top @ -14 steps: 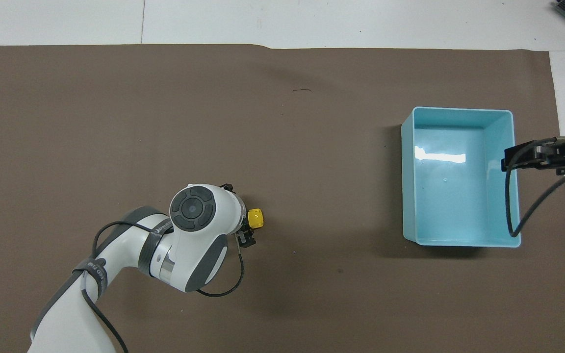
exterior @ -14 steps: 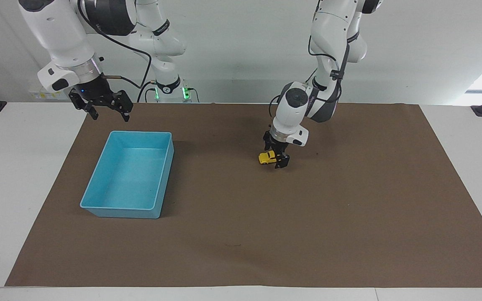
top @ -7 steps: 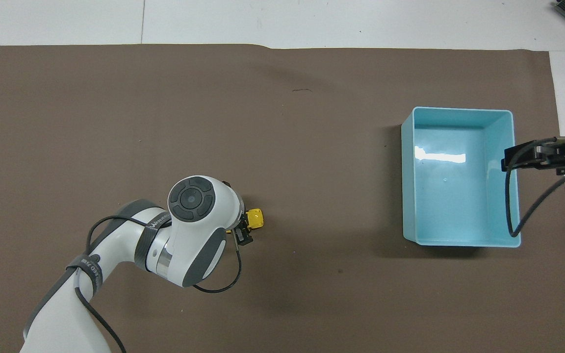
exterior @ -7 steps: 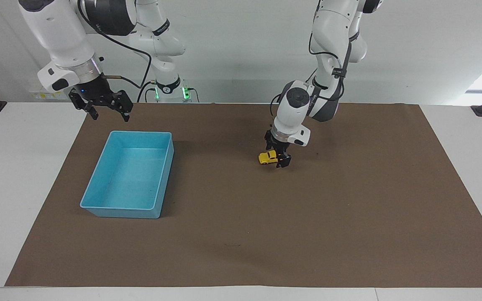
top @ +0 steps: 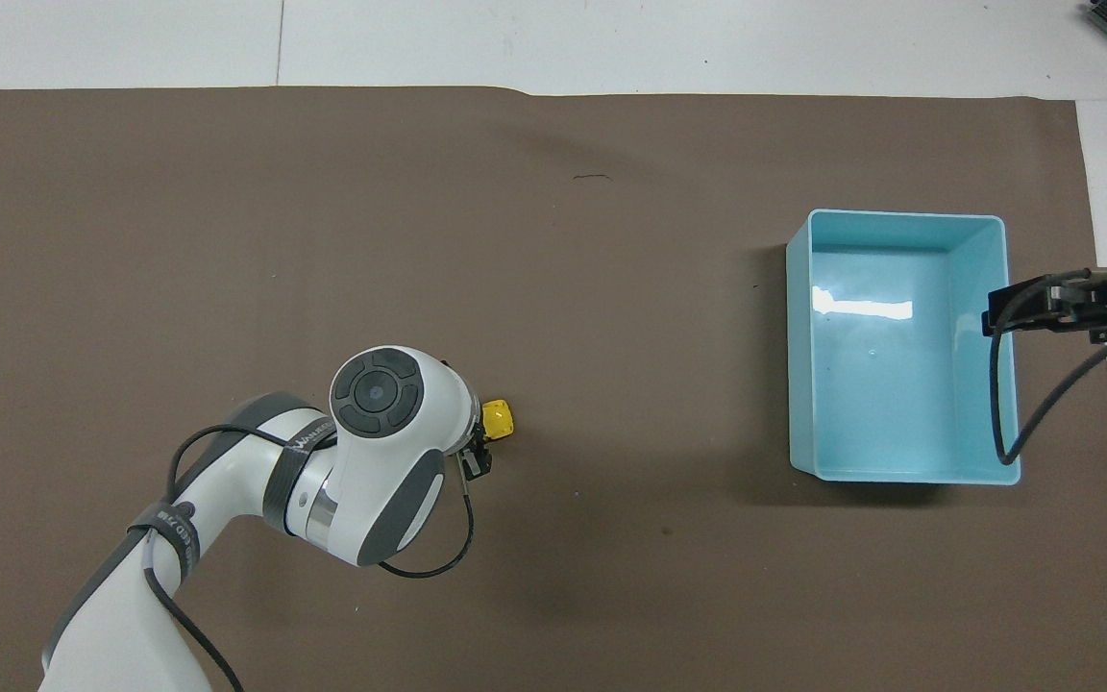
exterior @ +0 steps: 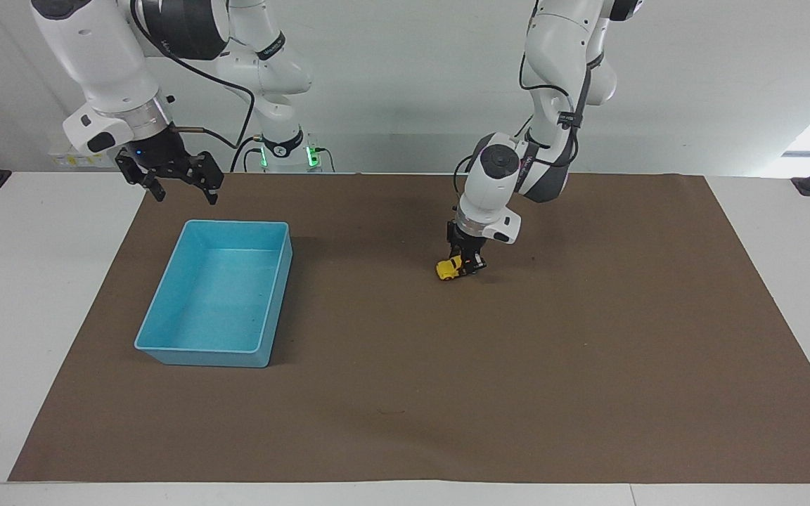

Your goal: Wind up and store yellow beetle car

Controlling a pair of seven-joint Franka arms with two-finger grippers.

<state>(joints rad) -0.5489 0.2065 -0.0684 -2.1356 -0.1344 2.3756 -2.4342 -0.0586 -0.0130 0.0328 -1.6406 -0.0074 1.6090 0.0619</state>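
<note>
The left gripper is down at the brown mat near the middle of the table, its jaws drawn in narrow and clamped on the rear of the yellow beetle car, whose nose sticks out toward the right arm's end; in the overhead view only the car's yellow tip shows past the wrist. The car sits low at the mat, well apart from the blue bin. The right gripper waits high in the air, by the bin's right edge in the overhead view, jaws spread wide and holding nothing.
</note>
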